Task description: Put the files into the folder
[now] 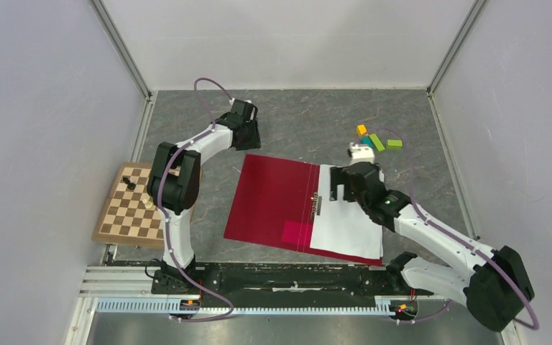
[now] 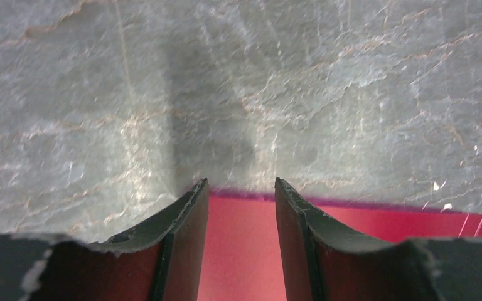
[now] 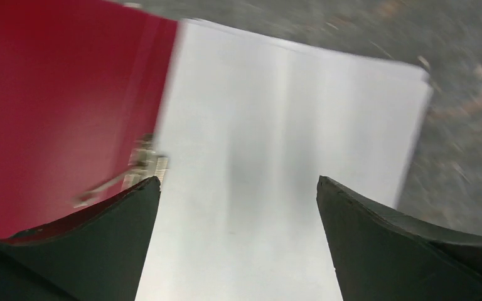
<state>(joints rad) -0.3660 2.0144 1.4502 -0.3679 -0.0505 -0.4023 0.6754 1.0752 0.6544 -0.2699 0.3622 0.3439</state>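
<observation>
The crimson folder [image 1: 273,201] lies open and flat on the grey table. Its metal clip [image 1: 318,203] runs along the spine and a pink square [image 1: 297,231] sits on the left half. The files [image 1: 348,226], white sheets with a blank side up, lie on its right half. My left gripper [image 1: 248,140] is open just over the folder's far left edge [image 2: 238,251], nothing between its jaws [image 2: 238,185]. My right gripper [image 1: 340,188] is open above the top of the files [image 3: 276,125], with the clip [image 3: 144,163] and red cover [image 3: 56,94] to its left, and its fingertips [image 3: 238,182] wide apart.
A wooden chessboard [image 1: 126,208] with a couple of pieces lies at the left, beside my left arm. Several coloured blocks [image 1: 377,140] sit just beyond the folder's far right corner. White walls enclose the table on three sides.
</observation>
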